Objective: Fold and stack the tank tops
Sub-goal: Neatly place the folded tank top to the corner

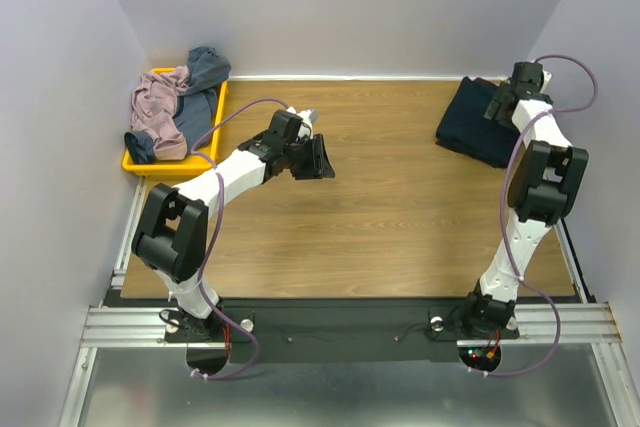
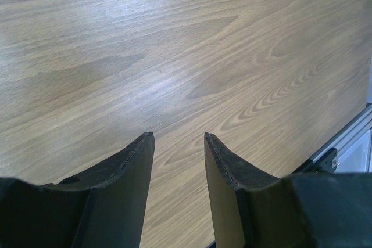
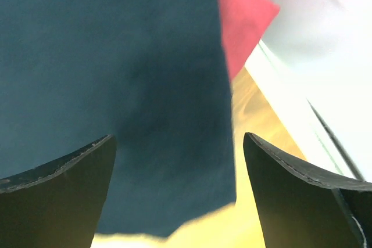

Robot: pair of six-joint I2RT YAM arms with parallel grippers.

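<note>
A folded navy tank top lies at the table's far right corner; in the right wrist view the navy tank top fills the frame, with a strip of red cloth showing at its edge. My right gripper hovers over it, and the right gripper is open with nothing between its fingers. A mauve tank top and a grey-blue tank top lie crumpled in the yellow tray. My left gripper hangs over bare wood left of centre; the left gripper is open and empty.
The yellow tray sits in the far left corner against the white wall. A metal rail runs along the table's edge. The right arm's upper link stands tall over the right side.
</note>
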